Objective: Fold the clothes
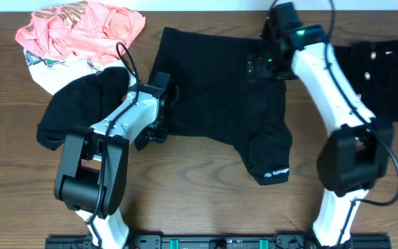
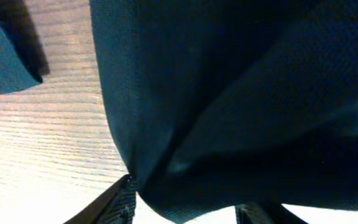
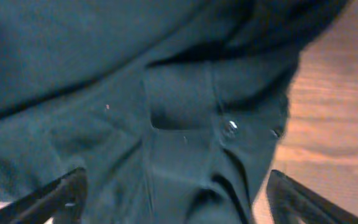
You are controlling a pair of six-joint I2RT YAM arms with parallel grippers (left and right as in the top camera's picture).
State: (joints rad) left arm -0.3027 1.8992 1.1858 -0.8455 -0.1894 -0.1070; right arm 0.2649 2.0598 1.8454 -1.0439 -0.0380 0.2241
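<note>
1. T-shirt [image 1: 220, 90] lay at table [image 1: 199, 207] centre, bunched and uneven, with the logo [image 1: 276, 171] on a flap at its 5 o'clock.
2. Left gripper [image 2: 188, 208] was at the shirt's 9 o'clock edge. A fold of cloth hung between its fingers, which stood part-way apart. It was being let go.
3. Right gripper [image 3: 179, 196] was at the shirt's 1 o'clock corner. Its fingers were spread wide over the cloth and gripped nothing: released.
4. Other clothes: a pink-and-white pile [image 1: 81, 24] at 11 o'clock, a black heap [image 1: 74, 111] at 9 o'clock under the left arm, and a dark garment [image 1: 385, 69] at 3 o'clock. All but the last looked unfolded.
5. Step, by my read: early in folding the shirt, with both grippers at opposite edges to re-grip or straighten it. Task was far from done.
6. Next move would call for a firm pinch on a single cloth layer at each edge, then pulling the shirt flat before any fold. Risk: grabbing doubled layers at 9 o'clock.
</note>
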